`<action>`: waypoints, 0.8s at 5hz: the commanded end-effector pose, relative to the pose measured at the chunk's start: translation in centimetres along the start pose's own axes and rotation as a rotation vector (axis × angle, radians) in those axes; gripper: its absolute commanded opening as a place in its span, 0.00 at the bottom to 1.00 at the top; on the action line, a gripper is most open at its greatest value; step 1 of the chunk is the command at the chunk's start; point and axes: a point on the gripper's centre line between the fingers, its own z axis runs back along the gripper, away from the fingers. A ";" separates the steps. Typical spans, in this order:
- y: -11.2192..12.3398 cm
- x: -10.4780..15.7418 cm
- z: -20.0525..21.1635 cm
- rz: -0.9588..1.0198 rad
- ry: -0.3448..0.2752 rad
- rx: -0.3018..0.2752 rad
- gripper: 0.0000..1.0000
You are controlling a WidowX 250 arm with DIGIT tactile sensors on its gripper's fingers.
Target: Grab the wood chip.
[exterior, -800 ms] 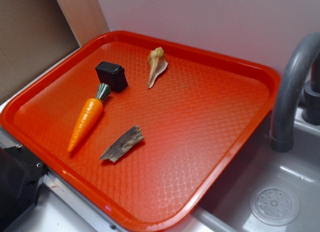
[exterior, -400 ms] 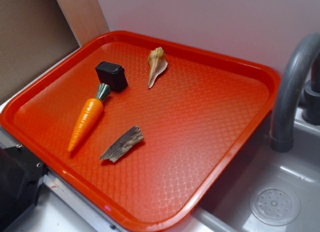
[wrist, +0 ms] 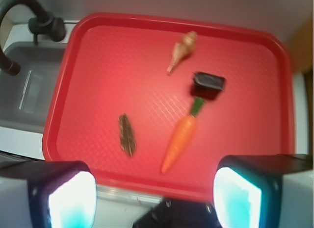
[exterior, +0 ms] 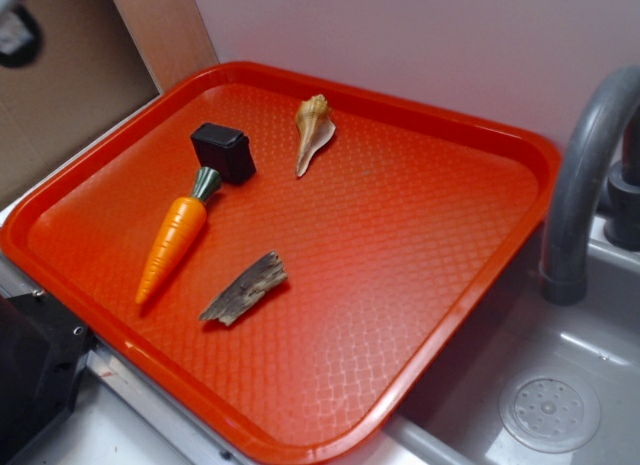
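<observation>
The wood chip (exterior: 244,287), a flat grey-brown sliver with jagged ends, lies on the red tray (exterior: 470,255) near its front edge. In the wrist view the wood chip (wrist: 127,134) is seen from high above, left of the orange toy carrot (wrist: 180,141). My gripper (wrist: 154,198) hangs well above the tray's near rim, open, its two pale pads far apart with nothing between them. In the exterior view only a blurred bit of the arm (exterior: 14,25) shows at the top left corner.
A toy carrot (exterior: 177,235), a black block (exterior: 224,150) and a tan seashell (exterior: 313,130) also lie on the tray. A grey faucet (exterior: 585,175) and sink with a drain (exterior: 549,412) are to the right. A black box (exterior: 30,370) stands at the front left.
A blurred part of the arm has come into the exterior view at the top left corner. The things on the tray have not moved.
</observation>
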 end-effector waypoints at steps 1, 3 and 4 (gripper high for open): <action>-1.8 1.2 -7.5 -0.168 -0.040 -0.052 1.00; -5.0 -0.7 -14.6 -0.293 0.067 -0.124 1.00; -5.7 -1.2 -17.2 -0.315 0.139 -0.115 1.00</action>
